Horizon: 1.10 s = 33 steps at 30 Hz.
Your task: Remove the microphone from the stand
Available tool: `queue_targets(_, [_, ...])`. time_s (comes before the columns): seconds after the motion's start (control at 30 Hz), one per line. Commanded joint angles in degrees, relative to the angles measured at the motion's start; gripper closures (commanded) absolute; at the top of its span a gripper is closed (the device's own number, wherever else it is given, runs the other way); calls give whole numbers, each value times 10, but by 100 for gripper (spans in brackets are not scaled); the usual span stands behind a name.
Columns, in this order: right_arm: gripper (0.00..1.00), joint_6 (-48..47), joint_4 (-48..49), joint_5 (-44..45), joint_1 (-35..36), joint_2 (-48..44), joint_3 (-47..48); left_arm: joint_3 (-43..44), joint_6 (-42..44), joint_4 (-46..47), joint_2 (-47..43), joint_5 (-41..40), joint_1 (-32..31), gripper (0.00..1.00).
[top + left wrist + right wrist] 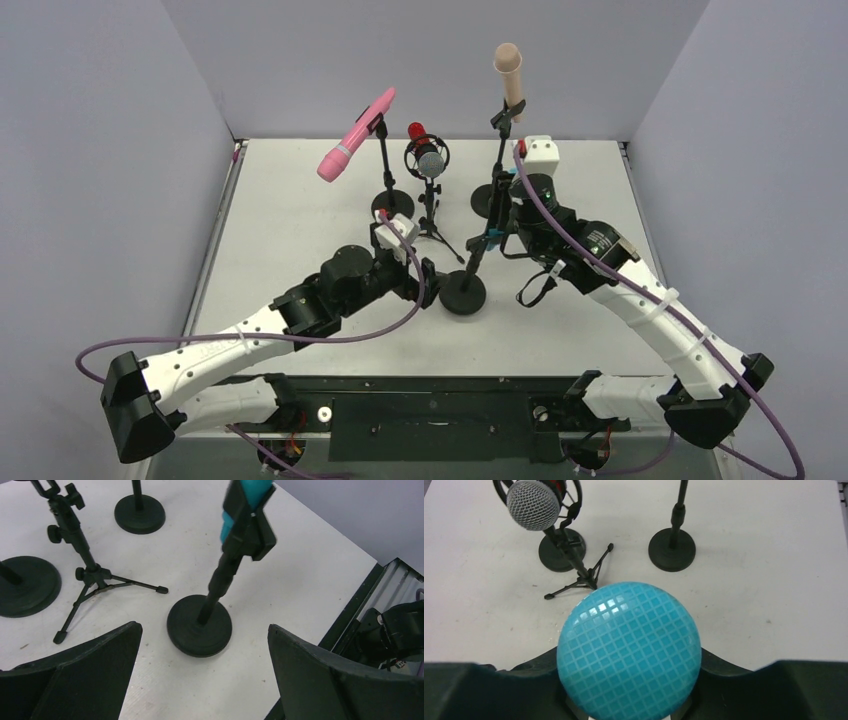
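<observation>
Right tool (630,685), outstretched, clasps microphone (629,640).

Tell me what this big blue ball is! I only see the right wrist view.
Observer: It's the head of a blue microphone, clipped in a black stand.
Operator: Where's my other hand?
Observer: The left hand is open, raised, facing that stand's round base.
Operator: Any besides the grey microphone?
Observer: A pink microphone and a beige microphone are on stands at the back.
</observation>
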Motion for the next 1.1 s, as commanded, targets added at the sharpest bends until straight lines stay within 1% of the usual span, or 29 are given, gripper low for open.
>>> queue_targets(0.0, [100,66,53,54,56,11,10,-54,51,178,-29,5,-28,4])
queue_targets(0.1, [100,90,45,107,96,35,18,-116,95,252,-37,11,-46,4])
queue_targets(0.13, [100,95,44,122,102,38,22,-127,102,285,-39,3,-52,4])
queue_targets(0.17, [100,106,43,128,110,46,23,-142,113,297,-39,-5,-53,4])
queue_targets(0.43, [100,129,18,155,131,85,55,-187,166,404,-20,-92,-60,4])
queue_targets(0.5, [100,129,15,156,134,90,61,-191,175,422,-11,-106,-61,4])
queue_targets(0.77, [100,130,13,154,137,103,75,-190,200,490,43,-113,-60,4])
queue_targets(0.9, [100,127,17,155,137,104,71,-188,215,532,75,-104,-60,3])
queue_targets(1.07, [100,127,21,148,137,103,67,-179,217,561,103,-97,-59,1])
